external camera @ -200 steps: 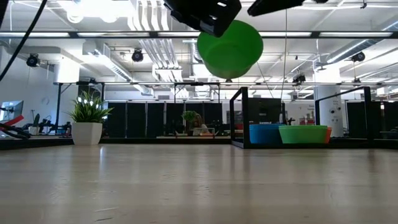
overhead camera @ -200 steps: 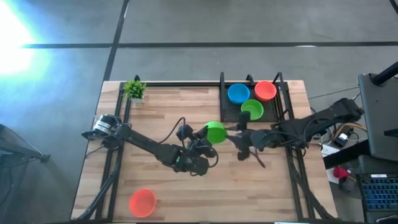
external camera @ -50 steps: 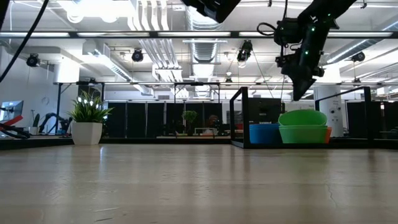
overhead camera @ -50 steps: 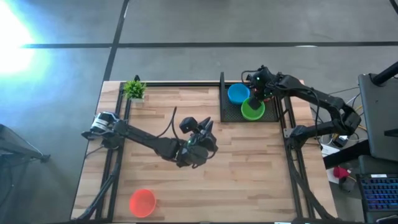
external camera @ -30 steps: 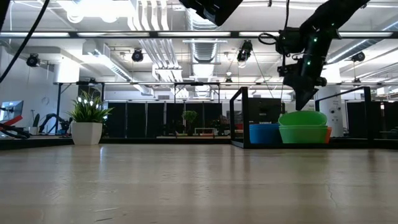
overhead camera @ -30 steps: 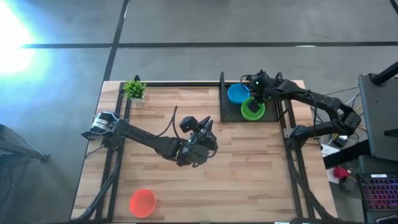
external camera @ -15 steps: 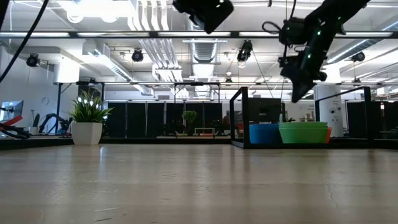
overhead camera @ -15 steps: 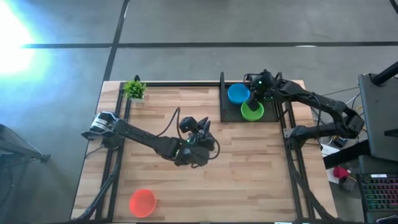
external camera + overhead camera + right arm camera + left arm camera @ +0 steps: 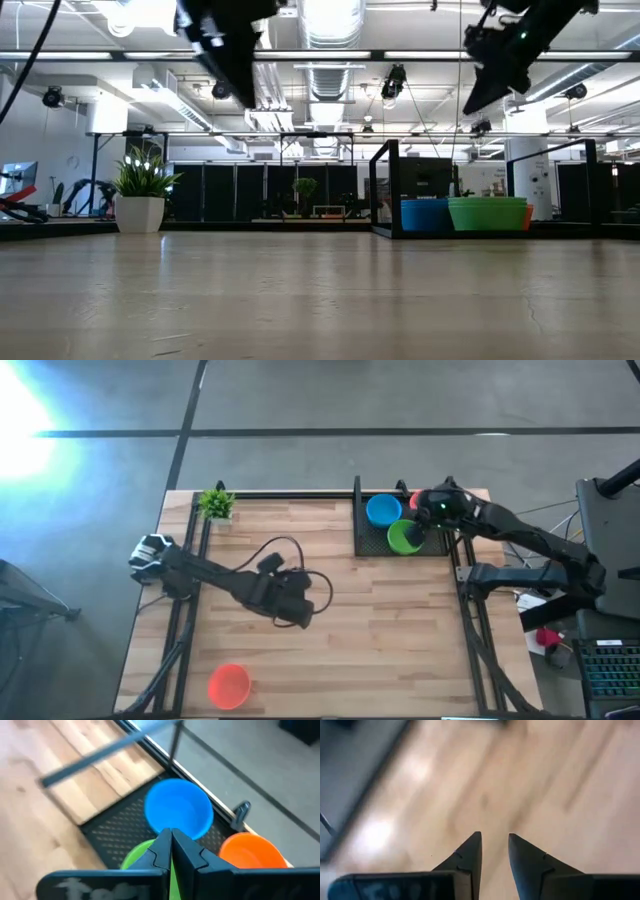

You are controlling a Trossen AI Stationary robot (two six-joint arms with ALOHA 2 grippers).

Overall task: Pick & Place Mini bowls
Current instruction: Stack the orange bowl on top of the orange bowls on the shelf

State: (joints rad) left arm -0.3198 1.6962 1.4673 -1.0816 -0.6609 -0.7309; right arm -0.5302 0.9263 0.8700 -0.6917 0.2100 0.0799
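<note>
Reaching for the lone orange bowl [image 9: 229, 685] at the desk [image 9: 400, 640] near edge was your next step: you needed the left end effector [image 9: 297, 606], fingers apart and empty, centred over its rim. The black tray [image 9: 368, 542] held blue [image 9: 383, 510], green [image 9: 404, 537] and orange [image 9: 250, 851] bowls; the right end effector [image 9: 432, 510] hung closed above them.

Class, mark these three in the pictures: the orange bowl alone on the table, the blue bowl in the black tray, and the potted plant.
orange bowl [image 9: 229, 685]: high view, middle of its inside.
blue bowl [image 9: 177, 811]: right wrist view, middle of its inside.
potted plant [image 9: 216, 504]: high view, on its leaves.
</note>
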